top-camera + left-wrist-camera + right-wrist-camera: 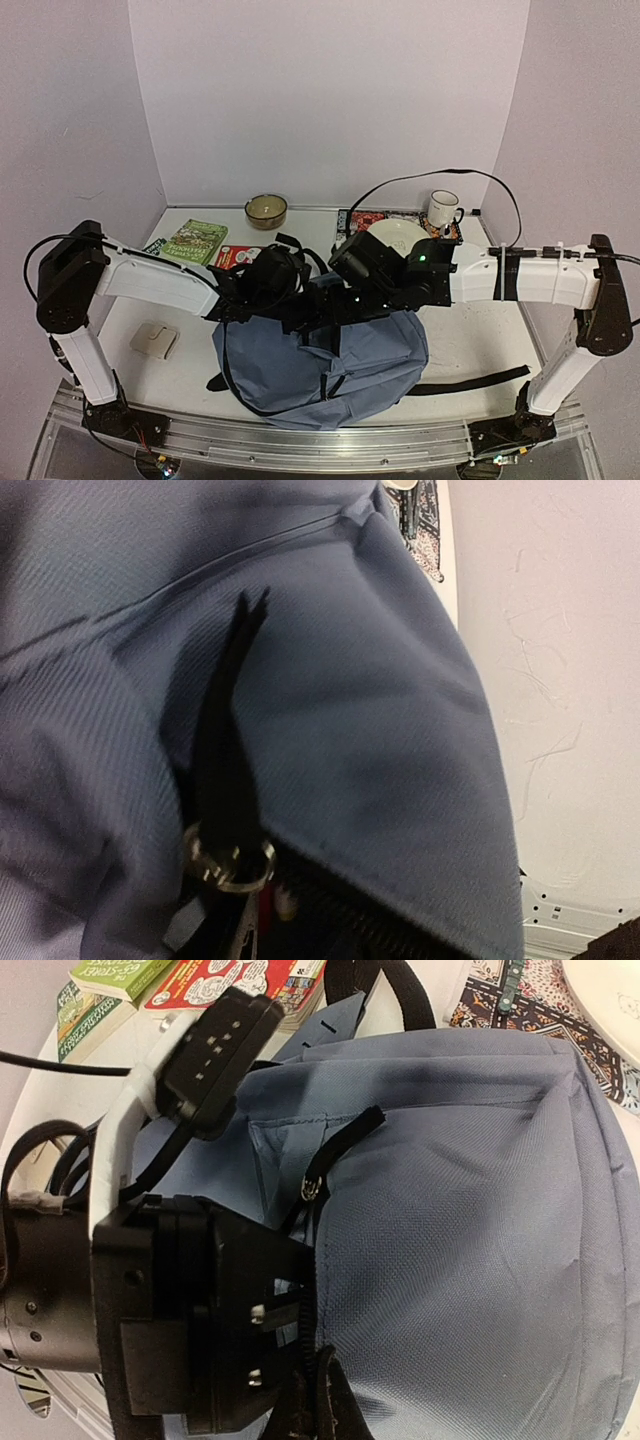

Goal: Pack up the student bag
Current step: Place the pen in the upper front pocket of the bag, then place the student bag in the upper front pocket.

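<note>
The student bag [330, 365], blue-grey with black straps, lies at the near middle of the table and fills most of both wrist views. My two grippers meet at its top edge. The left gripper [297, 312] hangs over the zipper; its wrist view shows mostly fabric, a black pull tab [232, 750] and a metal ring [228, 865], with its fingers hidden. Its black housing [200, 1310] sits against the zipper line in the right wrist view. My right gripper [325, 1405] is shut on the bag's zipper edge [318, 1290].
Behind the bag lie a green book [196, 240] and a red book [236, 257]. At the back stand a bowl [266, 210], a white plate [398, 236] and a mug [443, 209] on a patterned mat. A small beige object [153, 340] lies left. A black strap [470, 383] trails right.
</note>
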`<act>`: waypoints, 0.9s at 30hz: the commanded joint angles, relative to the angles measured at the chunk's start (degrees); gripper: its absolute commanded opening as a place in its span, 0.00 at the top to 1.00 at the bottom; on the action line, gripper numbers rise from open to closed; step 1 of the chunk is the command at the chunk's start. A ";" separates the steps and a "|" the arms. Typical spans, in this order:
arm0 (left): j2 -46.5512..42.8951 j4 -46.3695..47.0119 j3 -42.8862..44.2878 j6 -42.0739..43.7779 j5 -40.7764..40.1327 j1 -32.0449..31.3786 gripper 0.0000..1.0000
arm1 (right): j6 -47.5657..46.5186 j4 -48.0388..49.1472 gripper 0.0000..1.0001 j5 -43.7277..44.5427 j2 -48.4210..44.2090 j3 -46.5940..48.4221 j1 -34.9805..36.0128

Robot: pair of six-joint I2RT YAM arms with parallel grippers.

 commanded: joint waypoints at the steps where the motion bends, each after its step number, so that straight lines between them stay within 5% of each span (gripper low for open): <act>1: -6.13 3.19 -2.91 0.37 -1.12 -0.49 0.62 | -0.08 2.14 1.00 0.29 -2.22 0.40 0.82; 7: -14.33 0.87 -9.06 2.04 -2.84 -0.49 0.53 | -0.13 2.14 1.00 0.24 -0.96 0.09 0.79; 14: -21.29 -12.93 -10.41 6.59 -12.73 0.65 0.47 | -0.18 2.22 0.99 -1.88 2.31 -0.46 0.80; 27: -16.31 -14.10 -7.89 12.95 -6.31 9.92 0.47 | -0.99 2.22 0.90 -8.13 7.18 -3.18 0.86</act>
